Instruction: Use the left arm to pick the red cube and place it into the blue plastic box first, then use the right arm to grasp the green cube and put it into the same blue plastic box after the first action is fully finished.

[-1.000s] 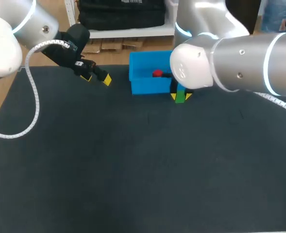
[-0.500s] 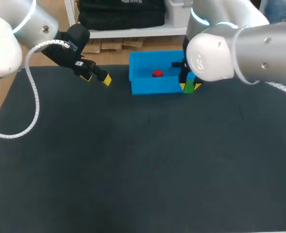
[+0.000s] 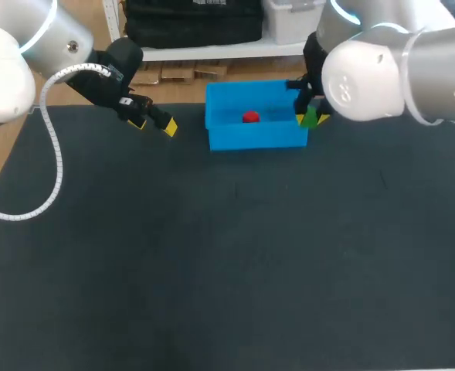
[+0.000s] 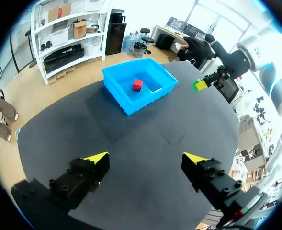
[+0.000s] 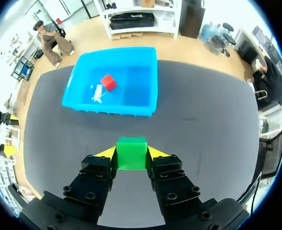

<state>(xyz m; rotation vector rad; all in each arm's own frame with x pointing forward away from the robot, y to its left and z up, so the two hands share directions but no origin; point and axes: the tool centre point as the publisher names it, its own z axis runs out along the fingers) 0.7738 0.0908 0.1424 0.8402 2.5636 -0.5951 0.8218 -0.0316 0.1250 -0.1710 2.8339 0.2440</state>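
Rightward and farther back is where the right arm has carried its load over the last second: the green cube (image 5: 131,153) was at the front right corner of the blue plastic box (image 4: 126,103) and now hangs just beside the box's right end, outside its wall. The left arm has not shifted, and the red cube (image 4: 138,85) lies where it lay before.

Counted up, there are two cubes (one red, one green), one box and two grippers.

The right gripper (image 3: 310,118) is closed to the width of the green cube, with a yellow tip pressed against each of two opposite faces. The cube sits right at the fingertips. From this gripper's own camera the box is ahead of the fingers with its opening in full view, and the red cube rests on the box floor, ahead and a little off to one side of the held cube.

The left gripper (image 4: 145,159) holds nothing; its fingers are spread wide over the dark table (image 3: 227,270). The box lies well ahead of it, with the red cube inside. Beyond the box's far corner, the green cube shows in the other arm's grip.
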